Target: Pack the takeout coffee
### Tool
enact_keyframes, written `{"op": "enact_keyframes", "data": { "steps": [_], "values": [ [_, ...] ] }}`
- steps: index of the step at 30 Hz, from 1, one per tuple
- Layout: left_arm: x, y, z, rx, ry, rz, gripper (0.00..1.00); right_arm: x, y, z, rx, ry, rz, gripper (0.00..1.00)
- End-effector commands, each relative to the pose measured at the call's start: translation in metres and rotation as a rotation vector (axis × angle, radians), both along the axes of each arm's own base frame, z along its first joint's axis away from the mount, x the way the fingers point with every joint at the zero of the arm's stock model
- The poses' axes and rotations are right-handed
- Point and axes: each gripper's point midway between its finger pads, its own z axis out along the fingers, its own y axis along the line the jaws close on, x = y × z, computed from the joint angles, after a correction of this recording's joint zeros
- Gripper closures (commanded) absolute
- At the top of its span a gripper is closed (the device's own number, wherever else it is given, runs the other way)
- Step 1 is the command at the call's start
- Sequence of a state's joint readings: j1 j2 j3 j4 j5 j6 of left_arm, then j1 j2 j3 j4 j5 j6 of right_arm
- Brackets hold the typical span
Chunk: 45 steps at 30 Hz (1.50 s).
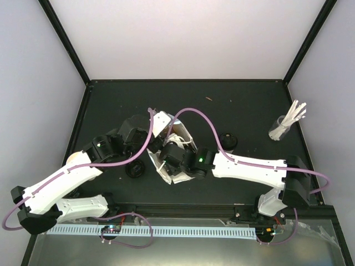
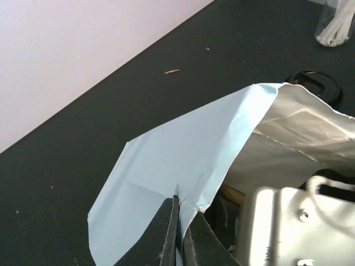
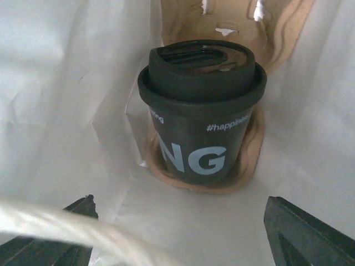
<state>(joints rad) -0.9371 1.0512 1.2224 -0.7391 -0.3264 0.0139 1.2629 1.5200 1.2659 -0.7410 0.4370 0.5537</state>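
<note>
Pinching bag edge with our left gripper, jaws closed tight on light-blue paper. Our right gripper sits inside bag, jaws spread wide, gripping nothing. Dark cup with black lid stands upright in brown carrier pocket, just ahead of fingers, not touching them. We see another lidded cup on table, right of bag.

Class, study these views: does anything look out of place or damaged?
A small brown scrap lies loose on the far part of the black table, belonging to nothing. The light-blue paper bag is creased where the left claw pinches its rim.
</note>
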Motion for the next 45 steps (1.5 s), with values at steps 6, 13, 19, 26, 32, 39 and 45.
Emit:
{"op": "enact_keyframes", "data": {
  "steps": [6,13,19,26,32,39,45],
  "values": [
    [-0.012,-0.008,0.015,-0.093,0.007,-0.061,0.98,0.027,0.021,-0.018,0.035,0.021,-0.031,0.08],
    [-0.016,-0.013,0.011,-0.100,0.024,-0.094,0.98,0.052,0.017,-0.029,0.015,0.014,-0.118,0.00],
    [-0.016,-0.013,0.006,-0.090,0.032,-0.094,0.98,0.061,0.024,-0.047,0.017,0.023,-0.116,0.00],
    [-0.015,-0.011,0.004,-0.091,0.034,-0.081,0.97,0.067,0.035,-0.068,0.010,0.018,-0.085,0.00],
    [-0.014,-0.010,0.002,-0.085,0.037,-0.073,0.97,0.078,0.034,-0.082,-0.018,-0.013,-0.088,0.03],
    [-0.012,-0.005,0.003,-0.076,0.035,-0.047,0.97,0.086,0.030,-0.085,-0.032,-0.061,-0.092,0.19],
    [-0.009,0.000,0.002,-0.059,0.037,-0.016,0.97,0.086,0.024,-0.067,-0.002,-0.101,-0.091,0.28]
  ]
}}
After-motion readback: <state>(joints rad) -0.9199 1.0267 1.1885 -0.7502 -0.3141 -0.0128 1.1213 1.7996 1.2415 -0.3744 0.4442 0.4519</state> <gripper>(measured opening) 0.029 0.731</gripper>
